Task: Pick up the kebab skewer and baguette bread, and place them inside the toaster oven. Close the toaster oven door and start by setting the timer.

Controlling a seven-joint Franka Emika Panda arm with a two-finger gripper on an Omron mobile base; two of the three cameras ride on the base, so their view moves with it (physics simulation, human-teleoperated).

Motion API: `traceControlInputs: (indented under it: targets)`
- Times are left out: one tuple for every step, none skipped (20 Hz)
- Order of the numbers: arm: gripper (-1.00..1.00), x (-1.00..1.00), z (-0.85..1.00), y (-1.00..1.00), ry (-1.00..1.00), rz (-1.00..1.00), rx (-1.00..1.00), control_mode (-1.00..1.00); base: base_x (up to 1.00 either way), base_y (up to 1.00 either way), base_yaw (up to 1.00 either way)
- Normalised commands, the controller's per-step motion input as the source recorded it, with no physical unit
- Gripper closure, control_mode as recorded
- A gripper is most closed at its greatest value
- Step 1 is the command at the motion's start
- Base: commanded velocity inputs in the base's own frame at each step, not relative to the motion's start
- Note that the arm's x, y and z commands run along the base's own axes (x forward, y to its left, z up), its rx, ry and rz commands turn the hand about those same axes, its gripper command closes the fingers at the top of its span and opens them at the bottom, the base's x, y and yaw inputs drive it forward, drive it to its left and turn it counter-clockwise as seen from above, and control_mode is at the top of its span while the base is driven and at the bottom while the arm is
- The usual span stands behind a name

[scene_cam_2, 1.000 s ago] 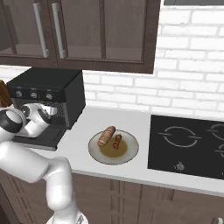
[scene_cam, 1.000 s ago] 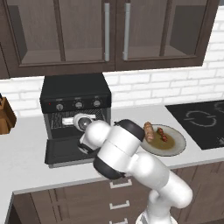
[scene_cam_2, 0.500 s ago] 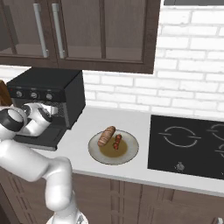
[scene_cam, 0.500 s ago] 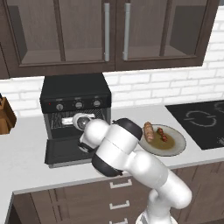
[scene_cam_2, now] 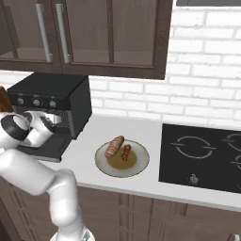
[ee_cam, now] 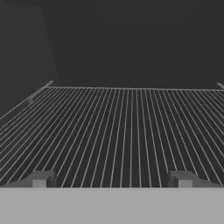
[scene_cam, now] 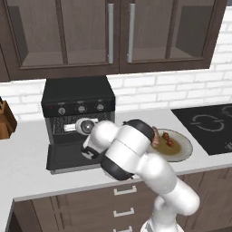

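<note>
you are in a kitchen with dark brown wood cupboards (scene_cam: 118, 36) up high, a white brick wall (scene_cam_2: 207, 89) behind, and a long pale grey counter (scene_cam: 27, 145) below. at the far left edge of the left base view a brown wooden block (scene_cam: 5, 122) sits on the counter.

the black boxy toaster oven (scene_cam: 78, 102) stands on the counter near the wall. it has three round knobs in a row and a tiny red light beside them. its flat black door (scene_cam: 68, 156) is folded down and lies flat in front of it, so the oven is open. in the hand view you look right over the thin silver wire rack (ee_cam: 122, 131) inside, with dark walls all around it.

your white arm bends over the counter and reaches toward the open oven mouth. the two-finger gripper (ee_cam: 111, 179) points in over the rack. its two small dark tips stand far apart, and nothing is between them.

to the right of the oven, a little way off, a round grey-brown plate (scene_cam_2: 101, 164) sits on the counter. the short tan loaf of baguette bread (scene_cam_2: 115, 146) lies on the plate. the small stick of dark red meat chunks, the kebab skewer (scene_cam_2: 125, 152), lies just beside it on the same plate. in the left base view your arm hides part of the bread.

further right, a flat black stove top (scene_cam_2: 202, 155) with ring marks is set into the counter.
</note>
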Motion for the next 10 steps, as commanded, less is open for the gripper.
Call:
traceControlInputs:
  targets:
    - [-1.0, -0.83, -0.78, 0.07, 0.14, 0.0, 0.0, -1.0, 0.0, 0.0, 0.0]
    - [-1.0, -0.84, -0.78, 0.04, 0.13, 0.0, 0.0, -1.0, 0.0, 0.0, 0.0]
    - [-1.0, -0.89, -0.76, 0.01, 0.15, 0.0, 0.0, -1.0, 0.0, 0.0, 0.0]
    - [-1.0, -0.92, -0.72, 0.04, 0.14, 0.0, 0.0, -1.0, 0.0, 0.0, 0.0]
    - [-1.0, -0.99, -0.66, 0.0, 0.18, 0.0, 0.0, -1.0, 0.0, 0.0, 0.0]
    - [-1.0, -1.0, -0.63, 0.0, 0.2, 0.0, 0.0, -1.0, 0.0, 0.0, 0.0]
    - [-1.0, -1.0, -0.59, 0.0, 0.22, 0.0, 0.0, -1.0, 0.0, 0.0, 0.0]
    - [-1.0, -1.0, -0.5, 0.0, 0.25, 0.0, 0.0, -1.0, 0.0, 0.0, 0.0]
    - [-1.0, -1.0, -0.39, 0.0, 0.27, 0.0, 0.0, -1.0, 0.0, 0.0, 0.0]
    - [-1.0, -0.94, -0.27, 0.0, 0.32, 0.0, 0.0, -1.0, 0.0, 0.0, 0.0]
